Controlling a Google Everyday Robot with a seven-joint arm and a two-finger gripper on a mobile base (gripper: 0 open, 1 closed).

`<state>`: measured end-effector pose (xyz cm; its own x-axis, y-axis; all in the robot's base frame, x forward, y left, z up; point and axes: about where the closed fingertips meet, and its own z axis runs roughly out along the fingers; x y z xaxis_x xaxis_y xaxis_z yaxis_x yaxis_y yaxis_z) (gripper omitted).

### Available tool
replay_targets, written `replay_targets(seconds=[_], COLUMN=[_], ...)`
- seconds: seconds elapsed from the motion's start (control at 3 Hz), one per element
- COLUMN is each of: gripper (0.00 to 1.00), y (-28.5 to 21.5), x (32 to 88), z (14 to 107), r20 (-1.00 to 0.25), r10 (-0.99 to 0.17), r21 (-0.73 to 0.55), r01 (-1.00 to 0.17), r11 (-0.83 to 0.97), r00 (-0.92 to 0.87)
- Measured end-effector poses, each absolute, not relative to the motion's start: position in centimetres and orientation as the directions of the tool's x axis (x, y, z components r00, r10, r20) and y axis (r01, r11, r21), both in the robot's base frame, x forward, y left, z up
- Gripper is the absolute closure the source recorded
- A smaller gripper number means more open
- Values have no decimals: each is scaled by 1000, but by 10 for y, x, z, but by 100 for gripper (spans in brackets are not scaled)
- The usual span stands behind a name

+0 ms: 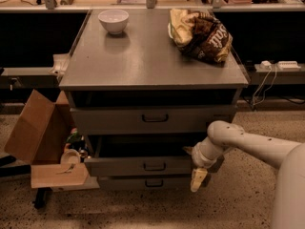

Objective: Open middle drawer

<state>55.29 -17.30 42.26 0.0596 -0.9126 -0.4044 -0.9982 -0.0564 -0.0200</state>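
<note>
The grey metal cabinet (143, 66) has three drawer fronts. The middle drawer (119, 167) with its small black handle (155, 166) stands pulled out a little, and its dark inside shows above the front panel. The top drawer (109, 120) and the low bottom drawer (124, 183) sit further back. My gripper (198, 179) hangs at the right end of the middle drawer's front, pointing down past its lower edge. My pale arm (248, 144) reaches in from the right.
A white bowl (113, 20) and a crumpled chip bag (200, 35) lie on the cabinet top. An open cardboard box (35, 132) and a small cup (70, 157) sit on the floor to the left. A power strip (281, 66) with cables is at the right.
</note>
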Motion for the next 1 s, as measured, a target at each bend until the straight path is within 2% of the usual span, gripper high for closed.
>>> replay_targets(seconds=[0.33,1.0], gripper=[18,64], y=[-167,-166], x=[527,508], z=[419,431], r20=[-408,-409], r10=[-911,-911], r21=[25,34], r01=[-997,-996], r11=[-76,-81], r00=[59,60])
